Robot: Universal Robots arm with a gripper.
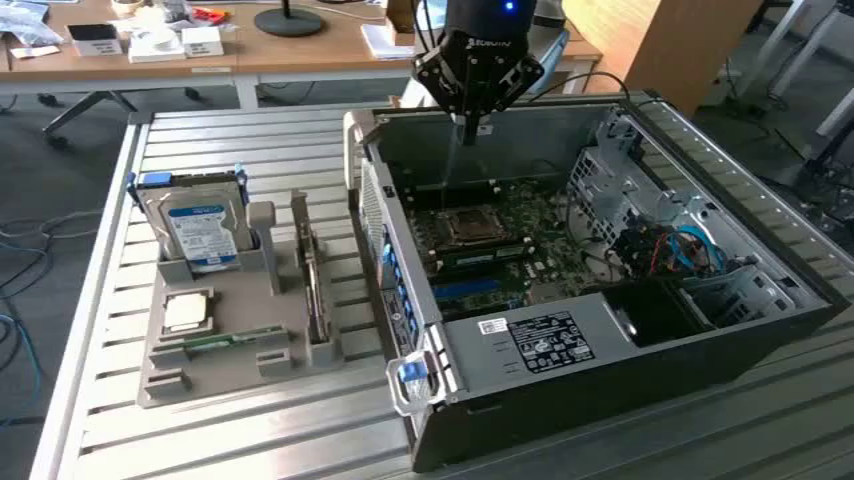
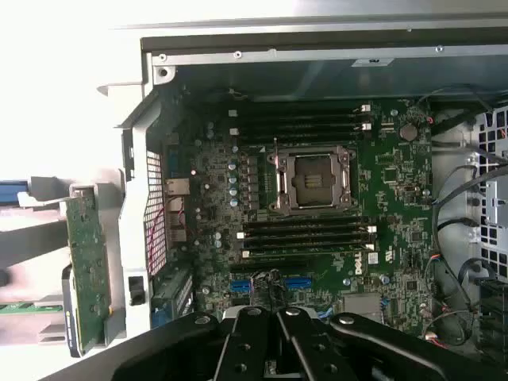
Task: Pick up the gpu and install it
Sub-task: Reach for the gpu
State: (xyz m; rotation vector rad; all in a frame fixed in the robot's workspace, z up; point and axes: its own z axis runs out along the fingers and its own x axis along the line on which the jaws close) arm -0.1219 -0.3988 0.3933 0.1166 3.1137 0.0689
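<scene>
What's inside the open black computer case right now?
Green motherboard with an empty silver processor socket, black memory slots and loose cables. The shut black tool covers one edge of the board.

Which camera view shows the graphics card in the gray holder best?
The wrist view: the graphics card shows its green face, beside the computer case. The exterior view shows the card nearly edge-on, upright in the gray holder.

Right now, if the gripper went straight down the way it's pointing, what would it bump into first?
Probably the motherboard inside the open computer case, near its blue connectors. The gripper hangs right above that spot, though depth is hard to judge.
</scene>
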